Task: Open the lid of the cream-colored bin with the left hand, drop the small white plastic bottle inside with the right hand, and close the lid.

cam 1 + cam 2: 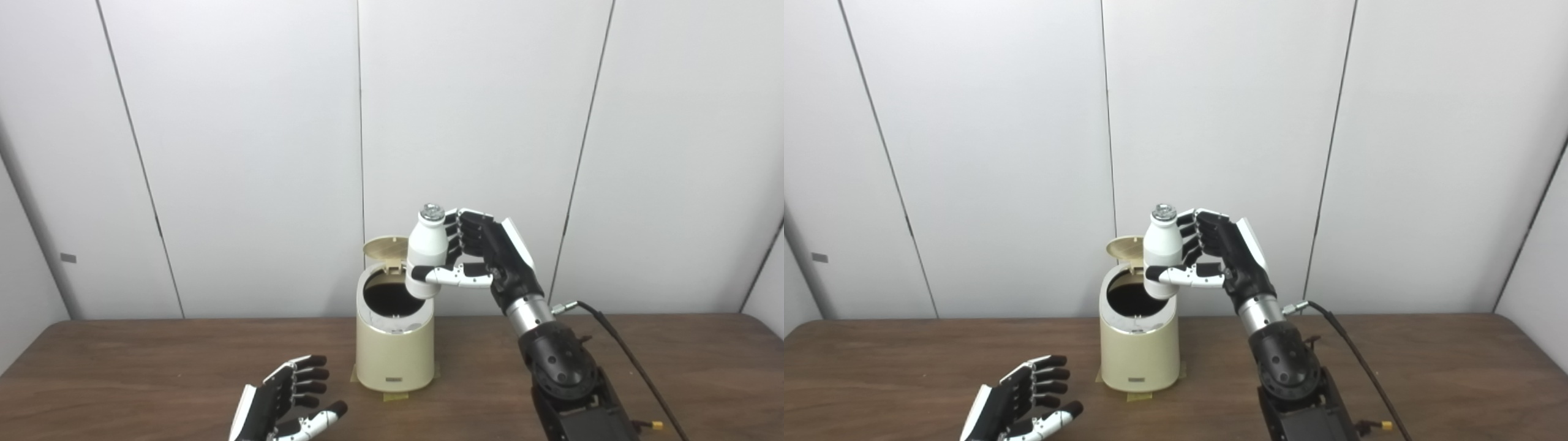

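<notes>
The cream-colored bin (pixel 395 358) stands mid-table with its round lid (pixel 386 248) tipped up at the back, so the dark opening (pixel 389 297) shows. My right hand (pixel 484 257) is shut on the small white plastic bottle (pixel 427 254), holding it upright just above the right rim of the opening. The bottle has a silver cap (pixel 432 212). My left hand (pixel 288 401) is open and empty, low over the table at the bin's front left, apart from it.
The brown wooden table (pixel 153 361) runs across the view, with white wall panels behind it. Yellow tape (pixel 395 397) marks the bin's place. A black cable (pixel 631 361) trails from my right forearm over the table's right side.
</notes>
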